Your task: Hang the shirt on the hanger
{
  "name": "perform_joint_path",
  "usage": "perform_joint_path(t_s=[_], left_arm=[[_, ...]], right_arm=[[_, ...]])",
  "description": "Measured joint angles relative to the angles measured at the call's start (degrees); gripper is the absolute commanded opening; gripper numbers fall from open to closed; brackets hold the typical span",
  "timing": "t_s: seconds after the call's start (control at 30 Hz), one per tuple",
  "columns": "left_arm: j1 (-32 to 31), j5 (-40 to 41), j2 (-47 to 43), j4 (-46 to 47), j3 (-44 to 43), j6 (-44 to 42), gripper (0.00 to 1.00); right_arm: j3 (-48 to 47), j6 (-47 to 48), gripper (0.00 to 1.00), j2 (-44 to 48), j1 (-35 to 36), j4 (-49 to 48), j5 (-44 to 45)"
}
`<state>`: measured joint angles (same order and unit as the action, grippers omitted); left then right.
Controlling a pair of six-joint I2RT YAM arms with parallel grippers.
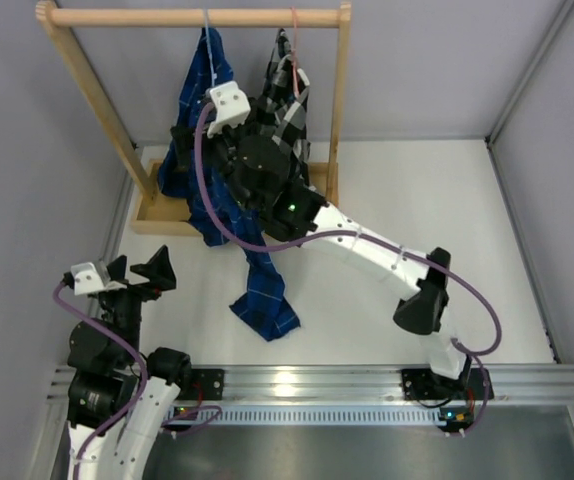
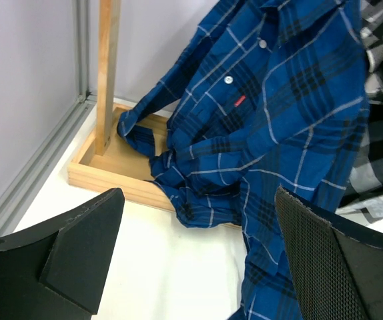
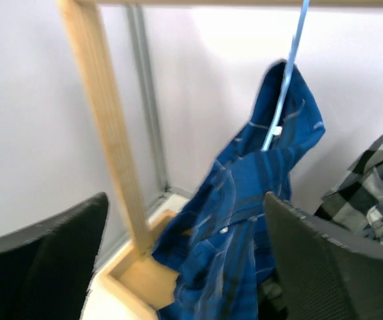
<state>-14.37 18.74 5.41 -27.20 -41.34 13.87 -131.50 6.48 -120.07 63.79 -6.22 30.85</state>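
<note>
Dark blue plaid button-up shirt (image 2: pixel 285 113) is hanging bunched from thin light-blue wire hanger (image 3: pixel 286 87) on wooden rack (image 1: pixel 197 17), its tail trailing onto white worktop (image 1: pixel 447 190) | black-and-white checked shirt (image 3: pixel 371 193) is crowding its right side | right end effector (image 3: pixel 185 220) is gaping open near the blue shirt | left end effector (image 1: pixel 139 270) is waiting open, well apart, by grey left wall (image 1: pixel 7 150)

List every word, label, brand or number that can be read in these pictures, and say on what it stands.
No text can be read in any view.
The shirt bears a small red tag beside its buttons: too small to read.
</note>
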Motion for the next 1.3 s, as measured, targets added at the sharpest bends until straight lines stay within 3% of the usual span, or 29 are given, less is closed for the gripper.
perform_joint_path(t_s=[0.27,0.43,0.63,0.8,0.97,1.17,1.3], left_arm=[[1.07,3.50,6.29,-0.52,-0.22,2.25,0.98],[5.57,0.24,14.40,-1.01,-0.79,2.73,0.98],[8.26,-4.22,18.16,-1.77,-0.92,2.23,0.98],[7.69,-4.52,16.81,-4.44,-2.12,1.27,0.98],[7.61,-6.99,16.94,-4.00,-2.10,0.55,0.98],[9.92,-12.41,23.85,-3.89,-2.10,-0.37,0.98],[10.21,-15.02,22.71,-3.98,-1.29,-0.39,0.98]], right_arm=[[9.77,0.98,0.99,19.89,3.61,9.92,1.25],[29.31,2.47,0.99,38.69,3.63,13.42,4.24],[52.94,2.34,1.00,58.99,2.69,16.55,15.69],[69.85,-5.38,0.99,74.38,-7.98,26.38,17.29],[76.37,-10.84,0.99,81.83,-17.59,34.05,16.61],[78.79,-15.63,0.99,85.92,-18.82,40.00,15.26],[80.21,-17.20,0.99,91.10,-18.84,42.36,13.73]])
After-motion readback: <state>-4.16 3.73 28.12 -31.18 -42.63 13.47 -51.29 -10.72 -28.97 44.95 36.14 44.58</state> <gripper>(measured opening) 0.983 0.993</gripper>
